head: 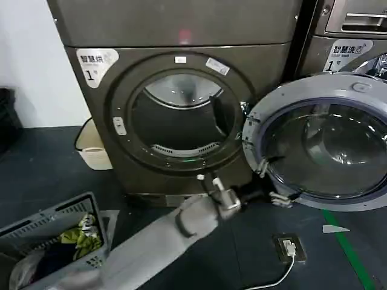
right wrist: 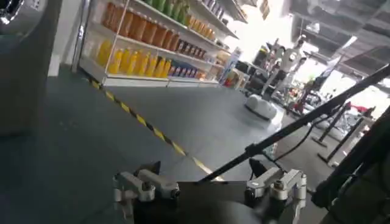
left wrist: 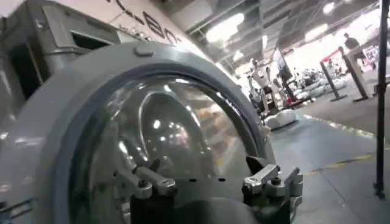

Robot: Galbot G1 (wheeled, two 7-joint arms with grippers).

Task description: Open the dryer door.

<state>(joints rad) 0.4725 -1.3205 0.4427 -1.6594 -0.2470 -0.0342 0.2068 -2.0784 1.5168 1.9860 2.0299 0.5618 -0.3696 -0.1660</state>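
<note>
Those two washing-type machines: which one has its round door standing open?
The dryer, the bronze-grey machine with the white "1" sticker. The dryer door is swung wide to its side, leaving the drum mouth bare, with the left tool at its lower rim.

We see the chrome-ringed, dark-glass round dryer door (head: 326, 142) swung fully open rightward; the bronze-grey front-loading dryer (head: 121, 169) shows its drum mouth.
</note>
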